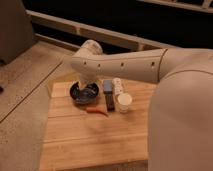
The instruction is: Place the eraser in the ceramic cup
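The eraser is a small dark bar lying on the wooden table, just left of the ceramic cup, a small white cup standing upright. My arm reaches in from the right, bends at a joint and comes down to the left. My gripper is over the dark bowl, well left of the eraser and the cup. It holds nothing that I can see.
A blue-grey block and a white object lie behind the eraser and cup. A red chili lies in front of the bowl. The wooden table has edges at left and front, with speckled floor beyond.
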`<state>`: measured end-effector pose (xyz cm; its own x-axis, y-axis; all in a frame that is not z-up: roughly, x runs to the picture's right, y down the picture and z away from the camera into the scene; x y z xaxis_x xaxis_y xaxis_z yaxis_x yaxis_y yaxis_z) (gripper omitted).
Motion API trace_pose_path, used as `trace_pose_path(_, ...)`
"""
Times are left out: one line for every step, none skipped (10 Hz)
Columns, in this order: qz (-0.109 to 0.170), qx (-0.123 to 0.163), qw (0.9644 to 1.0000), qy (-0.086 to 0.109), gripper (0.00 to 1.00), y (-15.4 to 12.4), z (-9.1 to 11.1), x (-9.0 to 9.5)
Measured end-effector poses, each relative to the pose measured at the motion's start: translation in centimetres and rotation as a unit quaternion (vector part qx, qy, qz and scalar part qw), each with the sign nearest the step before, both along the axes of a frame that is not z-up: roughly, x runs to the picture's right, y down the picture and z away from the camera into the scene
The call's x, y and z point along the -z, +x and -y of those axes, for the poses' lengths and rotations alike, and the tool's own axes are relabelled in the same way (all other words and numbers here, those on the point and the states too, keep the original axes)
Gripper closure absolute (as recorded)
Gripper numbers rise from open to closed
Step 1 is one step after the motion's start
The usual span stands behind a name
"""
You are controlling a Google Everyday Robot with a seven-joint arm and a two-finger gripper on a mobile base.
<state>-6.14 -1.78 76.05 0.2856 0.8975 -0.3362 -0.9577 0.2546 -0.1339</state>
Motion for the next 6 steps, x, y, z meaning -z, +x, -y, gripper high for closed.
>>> trace_pose_path(-0.010,0.004,0.9999,-0.006,0.35,1.2,0.0,-0.8)
trace_pose_path(-0.017,0.004,0.9997,-0.015,0.35,2.3,-0.1,-1.8)
trace_pose_path(-0.022,0.002,0.9995,-0.022,0.35,3.1,-0.2,-2.5)
trace_pose_path(-0.025,-0.004,0.9991,-0.034,0.35,3.9,-0.4,-3.5)
trace_pose_path(-0.024,-0.011,0.9987,-0.044,0.35,4.4,-0.6,-4.3)
trace_pose_path(-0.022,-0.020,0.9982,-0.051,0.35,4.8,-0.7,-4.9)
